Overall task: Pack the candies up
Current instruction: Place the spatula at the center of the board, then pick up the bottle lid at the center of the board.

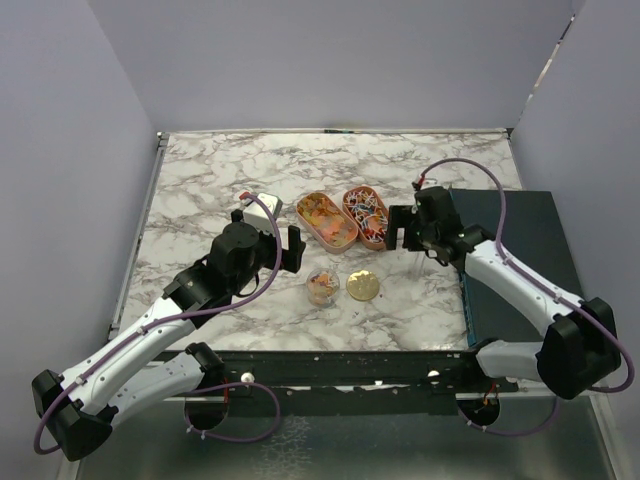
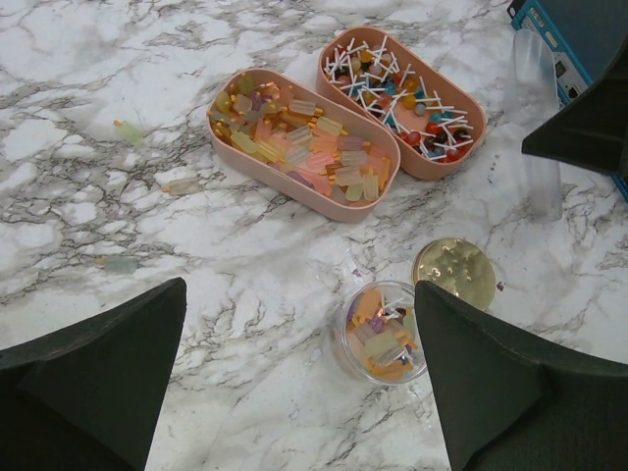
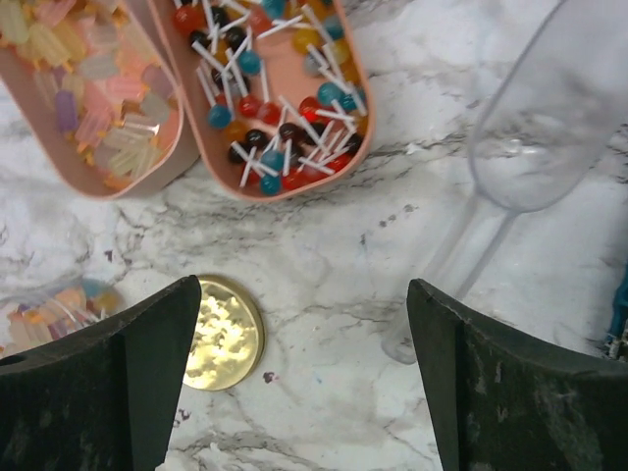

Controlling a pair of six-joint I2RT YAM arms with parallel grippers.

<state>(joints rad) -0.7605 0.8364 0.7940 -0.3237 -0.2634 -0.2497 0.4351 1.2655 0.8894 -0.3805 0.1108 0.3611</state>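
Orange-yellow candies [image 1: 326, 217] fill the left oval tray [image 2: 257, 173]. Red, blue and white stick candies [image 1: 366, 214] fill the right tray [image 2: 469, 140]. A small clear jar [image 1: 322, 286] holds mixed candies and stands open on the marble. It also shows in the left wrist view [image 2: 383, 332]. The round gold lid [image 1: 363, 287] lies flat beside it. My left gripper [image 1: 295, 250] is open and empty above the jar's left side, its jaws wide apart [image 2: 299, 324]. My right gripper [image 1: 400, 228] is open and empty [image 3: 304, 304] near the lid [image 3: 224, 334].
A clear plastic scoop [image 3: 530, 128] lies right of the trays. Three loose candies [image 2: 128, 130] lie on the marble to the left. A dark box [image 1: 520, 260] covers the table's right side. A white object [image 1: 262, 208] sits behind my left gripper.
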